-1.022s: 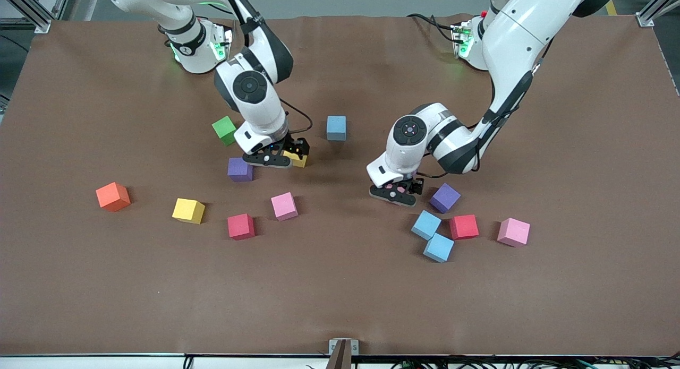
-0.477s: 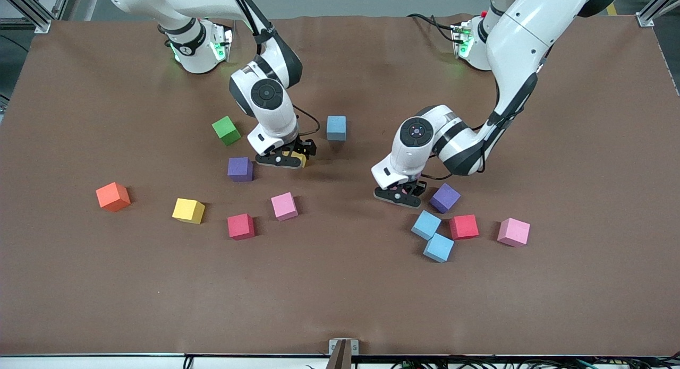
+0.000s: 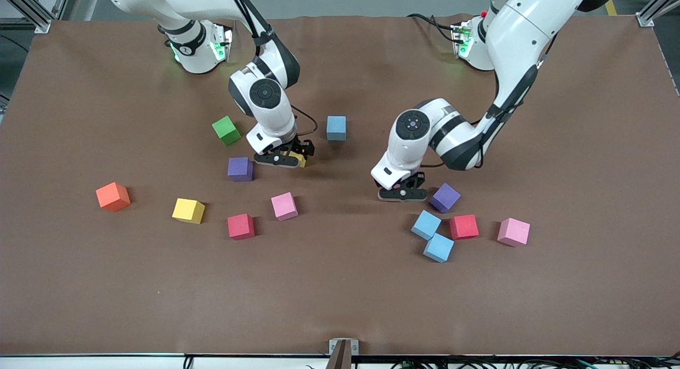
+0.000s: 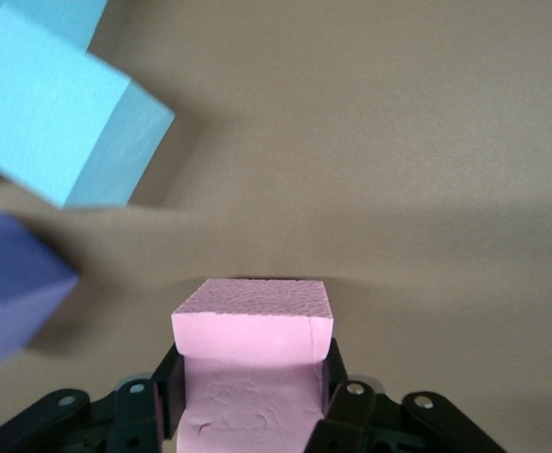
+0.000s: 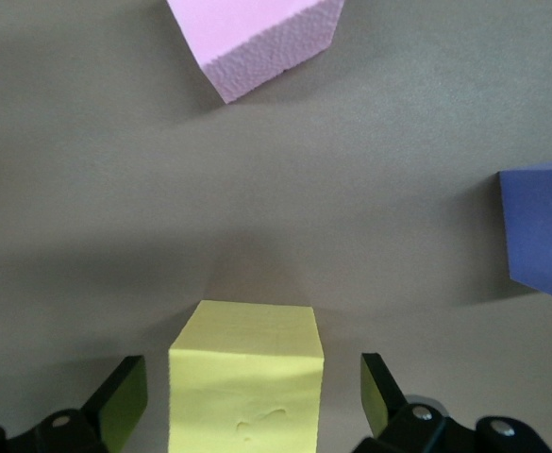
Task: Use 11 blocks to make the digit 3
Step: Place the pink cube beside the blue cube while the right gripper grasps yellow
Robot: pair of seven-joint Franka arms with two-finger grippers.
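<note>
My left gripper (image 3: 402, 192) is down at the table and shut on a pink block (image 4: 252, 311), which its fingers squeeze from both sides. A purple block (image 3: 445, 197) lies right beside it, and two light blue blocks (image 3: 426, 224) (image 3: 439, 247) lie nearer the camera. My right gripper (image 3: 281, 157) is open and low around a yellow block (image 5: 245, 359) (image 3: 300, 159), with a gap on each side. Loose blocks near it are purple (image 3: 240, 169), pink (image 3: 284, 206), red (image 3: 241, 226), yellow (image 3: 188, 210) and light blue (image 3: 336, 128). No digit 3 is in view.
A red block (image 3: 464, 226) and a pink block (image 3: 513, 231) lie toward the left arm's end. A green cube (image 3: 226, 130) sits beside the right wrist. An orange cube (image 3: 112, 196) lies toward the right arm's end.
My left gripper has shut on the pink block and its wrist has turned a little. My right gripper has shifted slightly toward the left arm's end, over the yellow block, still open.
</note>
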